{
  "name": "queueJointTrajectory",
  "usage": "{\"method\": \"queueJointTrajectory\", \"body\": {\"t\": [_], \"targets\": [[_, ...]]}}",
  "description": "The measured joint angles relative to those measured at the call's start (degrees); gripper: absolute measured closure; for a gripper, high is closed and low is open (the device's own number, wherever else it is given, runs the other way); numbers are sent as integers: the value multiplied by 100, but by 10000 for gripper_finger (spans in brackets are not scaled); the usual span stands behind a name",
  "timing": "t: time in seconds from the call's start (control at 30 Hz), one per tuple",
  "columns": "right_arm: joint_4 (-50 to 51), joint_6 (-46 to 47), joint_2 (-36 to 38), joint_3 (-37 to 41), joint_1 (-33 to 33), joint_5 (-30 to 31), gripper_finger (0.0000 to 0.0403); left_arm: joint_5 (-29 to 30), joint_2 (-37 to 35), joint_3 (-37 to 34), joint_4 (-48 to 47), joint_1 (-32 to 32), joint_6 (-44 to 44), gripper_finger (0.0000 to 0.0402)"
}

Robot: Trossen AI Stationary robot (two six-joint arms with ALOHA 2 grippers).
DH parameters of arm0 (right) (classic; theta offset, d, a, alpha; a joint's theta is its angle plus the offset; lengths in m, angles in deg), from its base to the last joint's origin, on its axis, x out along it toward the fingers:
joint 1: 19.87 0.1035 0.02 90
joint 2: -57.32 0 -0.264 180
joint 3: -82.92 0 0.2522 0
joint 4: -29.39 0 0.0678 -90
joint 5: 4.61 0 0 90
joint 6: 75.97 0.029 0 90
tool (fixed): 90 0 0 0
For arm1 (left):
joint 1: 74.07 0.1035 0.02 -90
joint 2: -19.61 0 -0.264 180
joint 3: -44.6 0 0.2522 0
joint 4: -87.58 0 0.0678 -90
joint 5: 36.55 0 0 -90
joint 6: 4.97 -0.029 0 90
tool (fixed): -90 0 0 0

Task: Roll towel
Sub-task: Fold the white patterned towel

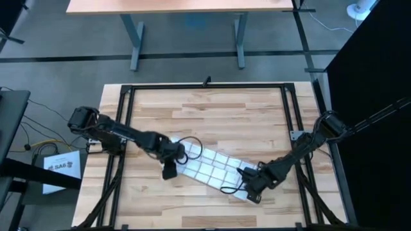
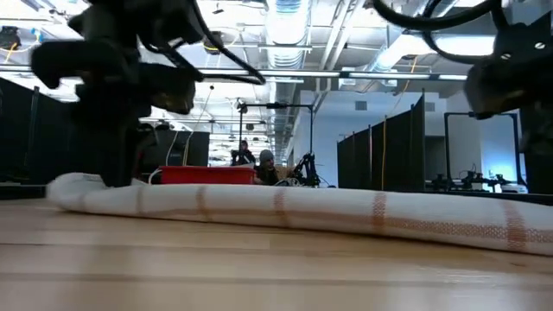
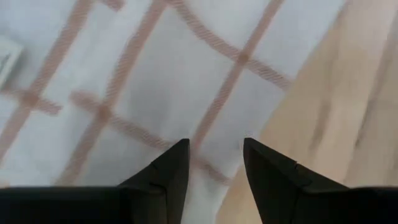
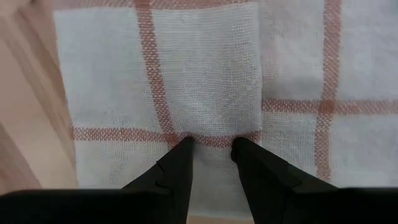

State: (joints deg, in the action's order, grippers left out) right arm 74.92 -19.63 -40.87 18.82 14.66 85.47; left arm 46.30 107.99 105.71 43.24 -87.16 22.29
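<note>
The towel lies on the wooden table as a long narrow band, running at a slant from the middle of the table toward the near right. From table height it looks like a low, soft roll stretched across the boards, with faint reddish stripes along it.

The left gripper is down at the towel's left end, its two dark fingers a little apart with nothing between the tips, above flat checked cloth near its edge. Bare wood shows just beside that edge.

The right gripper sits at the towel's other end, near the table's front right. Its fingers stand slightly apart, tips pressed onto the cloth where a red line crosses, a small ridge of fabric bunched between them.

Beyond the table, two people are far back in the room behind a red box
</note>
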Motion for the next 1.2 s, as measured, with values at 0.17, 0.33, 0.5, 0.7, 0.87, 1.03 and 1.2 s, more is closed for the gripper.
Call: {"method": "queueJointTrajectory", "body": {"t": [0.17, 0.33, 0.5, 0.7, 0.87, 1.03, 1.2], "targets": [[43, -1245, 0, 0, -374, -426, 295, 358, -2, -11, 322, -507, 414, 265], [250, -2008, 0, -1, -778, -584, 296, 606, 25, -122, 356, -818, 722, 265], [216, -2327, 0, 2, -1113, -720, 296, 1129, 3, -434, 65, -730, 637, 265], [254, -2808, 0, 2, -1293, -695, 296, 884, 0, -497, 129, -265, -213, 265], [371, -3171, 2, -1, -1375, -633, 296, 508, 28, -495, 824, -236, -199, 265], [528, -3425, 4, -1, -1648, -636, 296, 24, 35, -498, 989, -466, 206, 265], [890, -3641, 56, -5, -1834, -594, 296, 8, 13, -483, 377, -959, 480, 265]]}}
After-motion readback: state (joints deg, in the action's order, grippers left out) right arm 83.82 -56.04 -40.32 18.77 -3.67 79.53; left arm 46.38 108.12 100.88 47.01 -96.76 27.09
